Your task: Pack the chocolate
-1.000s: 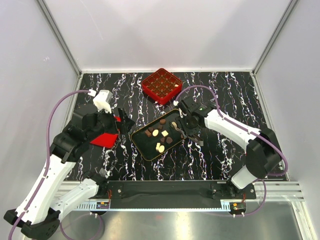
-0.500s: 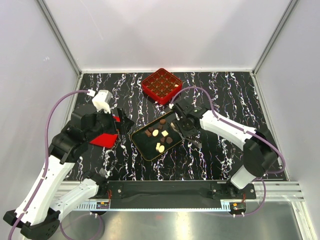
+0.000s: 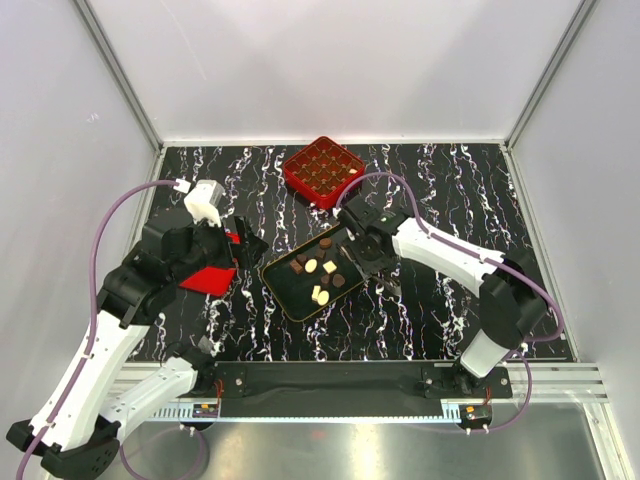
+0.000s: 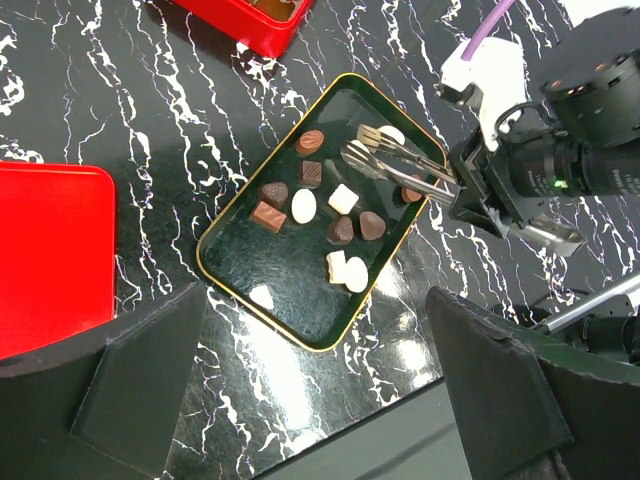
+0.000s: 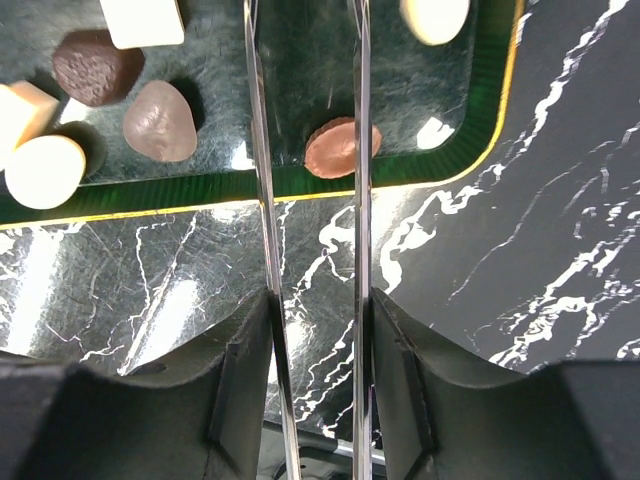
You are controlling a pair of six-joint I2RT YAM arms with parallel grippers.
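Shiny metal tongs (image 5: 258, 200), glossy tray (image 5: 210, 180), matt chocolate (image 5: 338, 148)

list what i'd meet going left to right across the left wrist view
flat red lid → black tray holding the chocolate → metal tongs reaching over the tray's right end → right gripper gripping them. The red box at the top edge overlaps the tray, so it is left out.

From where I stand, the left arm (image 3: 100, 350) and right arm (image 3: 450, 255) wear glossy white shells over black joints. A lilac cable (image 3: 105, 235) loops along each. The left end effector (image 3: 240, 243) has broad matte-black wedge fingers (image 4: 130, 390), with a white box (image 3: 205, 200) at its wrist. A green light (image 4: 552, 183) glows on the right arm's black wrist.
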